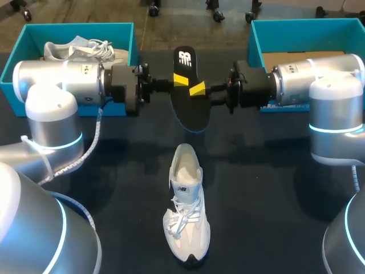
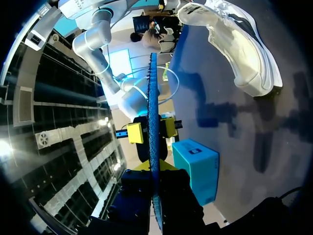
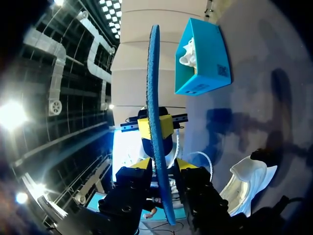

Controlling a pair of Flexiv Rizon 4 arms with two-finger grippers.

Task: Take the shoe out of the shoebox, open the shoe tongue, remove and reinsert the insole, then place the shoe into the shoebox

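Left gripper (image 1: 180,80) and right gripper (image 1: 198,89) are each clamped on the black insole (image 1: 188,91) from opposite sides, fingers close together, holding it clear of the table (image 1: 274,171) between the two boxes; both wrist views show it edge-on between the fingers. The white shoe (image 1: 185,205) lies on the table nearer the robot, sole down, laces loose, outside both boxes. The left box (image 1: 122,34) holds a second shoe (image 1: 80,50); the right box (image 1: 256,34) shows only a brown lining.
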